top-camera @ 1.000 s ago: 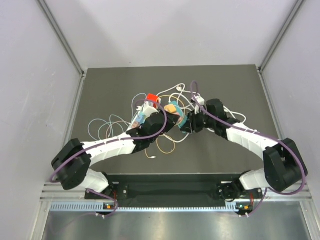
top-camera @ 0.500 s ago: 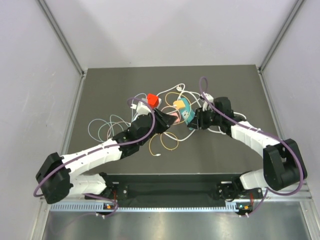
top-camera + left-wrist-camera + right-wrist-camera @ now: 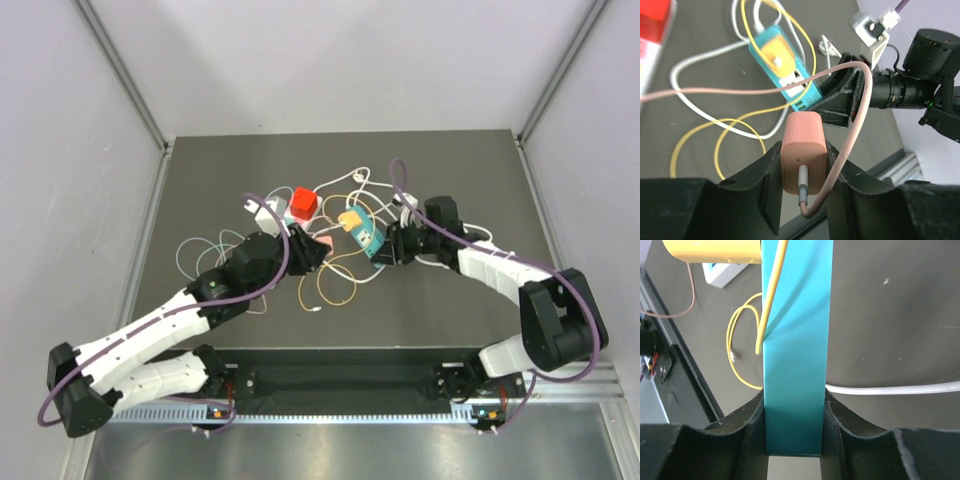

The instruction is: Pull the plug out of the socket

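Your left claw [image 3: 804,167] pinches the pink plug [image 3: 804,137] by its flat sides, apart from the teal socket [image 3: 797,340] clamped in your right claw [image 3: 795,415]. It looks light, rigid and slick, so grip the body, never the cable [image 3: 860,115].

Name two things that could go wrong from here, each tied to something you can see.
1. The pink cable runs from the pink plug, held in the left gripper, across the teal socket strip; pulling away could snag it there.
2. The right gripper clamps only one end of the strip, so a tug on it might twist it loose.
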You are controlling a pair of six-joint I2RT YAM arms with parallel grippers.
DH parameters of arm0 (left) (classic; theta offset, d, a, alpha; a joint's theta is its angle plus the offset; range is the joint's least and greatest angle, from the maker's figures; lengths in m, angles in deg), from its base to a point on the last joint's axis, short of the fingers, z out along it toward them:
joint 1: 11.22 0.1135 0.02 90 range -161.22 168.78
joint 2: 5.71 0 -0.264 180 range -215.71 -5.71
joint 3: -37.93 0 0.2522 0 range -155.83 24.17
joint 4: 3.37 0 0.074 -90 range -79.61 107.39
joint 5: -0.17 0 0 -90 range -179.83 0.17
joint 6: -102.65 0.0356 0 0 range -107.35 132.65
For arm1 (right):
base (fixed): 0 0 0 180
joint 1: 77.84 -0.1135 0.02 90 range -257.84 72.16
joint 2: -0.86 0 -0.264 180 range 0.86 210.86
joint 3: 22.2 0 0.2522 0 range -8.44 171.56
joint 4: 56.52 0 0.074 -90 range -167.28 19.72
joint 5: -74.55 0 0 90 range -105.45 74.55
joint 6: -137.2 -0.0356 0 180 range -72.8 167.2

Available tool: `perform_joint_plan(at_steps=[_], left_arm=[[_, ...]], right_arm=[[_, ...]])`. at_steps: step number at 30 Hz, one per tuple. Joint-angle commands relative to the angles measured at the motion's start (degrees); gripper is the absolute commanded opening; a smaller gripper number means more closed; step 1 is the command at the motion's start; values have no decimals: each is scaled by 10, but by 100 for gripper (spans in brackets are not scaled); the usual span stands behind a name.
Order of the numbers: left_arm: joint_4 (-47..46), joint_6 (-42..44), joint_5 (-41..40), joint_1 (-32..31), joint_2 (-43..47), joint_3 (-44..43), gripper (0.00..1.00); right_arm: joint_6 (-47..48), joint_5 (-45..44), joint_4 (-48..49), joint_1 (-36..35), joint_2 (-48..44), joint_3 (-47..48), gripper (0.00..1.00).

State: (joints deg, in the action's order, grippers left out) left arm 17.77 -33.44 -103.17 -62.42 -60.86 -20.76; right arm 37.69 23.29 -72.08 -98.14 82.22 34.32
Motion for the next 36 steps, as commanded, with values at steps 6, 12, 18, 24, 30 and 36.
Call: perform_joint_plan(at_steps=[6,12,18,24,30,36], left_arm=[[97,132,-45,8,57,-89,0],[109,178,-28,8,51,-179,0],[113,210,1,8,14,-288,0],[114,207,23,7,-7,-313,0],[105,188,17,8,12,-255,0],[113,187,10,7,25,-234,0]], right_arm=[[91,75,0,-12,24,21,0],[142,72,-36,-44,63,36,1],[144,59,-51,-65,93,49,8],[137,55,-58,-70,106,53,40],[139,56,-70,-70,115,62,48],[197,64,-127,-70,111,87,65]])
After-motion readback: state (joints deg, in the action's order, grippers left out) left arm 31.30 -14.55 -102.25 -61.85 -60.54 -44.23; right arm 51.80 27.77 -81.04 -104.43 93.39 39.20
